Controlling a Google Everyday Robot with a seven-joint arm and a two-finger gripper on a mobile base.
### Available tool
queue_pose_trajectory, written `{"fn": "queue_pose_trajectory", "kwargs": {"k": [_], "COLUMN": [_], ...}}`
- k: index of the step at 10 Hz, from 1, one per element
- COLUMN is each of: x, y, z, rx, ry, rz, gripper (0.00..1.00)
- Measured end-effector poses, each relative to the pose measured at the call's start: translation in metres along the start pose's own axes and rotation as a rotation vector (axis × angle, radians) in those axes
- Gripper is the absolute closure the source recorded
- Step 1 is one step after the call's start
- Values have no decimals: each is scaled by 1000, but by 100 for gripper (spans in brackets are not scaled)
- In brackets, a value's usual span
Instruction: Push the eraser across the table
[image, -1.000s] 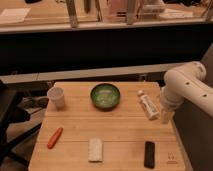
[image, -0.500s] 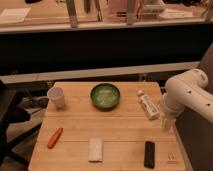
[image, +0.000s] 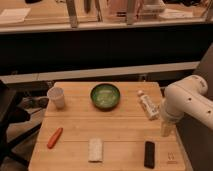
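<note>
The eraser (image: 149, 154) is a small flat black bar lying on the light wooden table (image: 120, 127) near its front right corner, long side pointing away from me. My white arm comes in from the right, and my gripper (image: 167, 129) hangs at the table's right edge, a little behind and to the right of the eraser and apart from it. It holds nothing that I can see.
A whitish pad (image: 95, 149) lies at the front middle and an orange marker (image: 55, 137) at the front left. A green bowl (image: 105, 96) stands at the back middle, a white cup (image: 56, 97) at the back left, a white labelled tube (image: 148, 105) at the back right.
My arm has moved down and toward the front along the table's right edge, bringing the gripper closer to the eraser. The objects on the table have not moved.
</note>
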Motion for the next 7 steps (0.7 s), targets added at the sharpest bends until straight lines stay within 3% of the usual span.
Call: {"fn": "queue_pose_trajectory", "kwargs": {"k": [7], "x": [0], "y": [22], "z": [9], "rx": [-14], "ry": [-13], "rz": [-5], "gripper": [20]}}
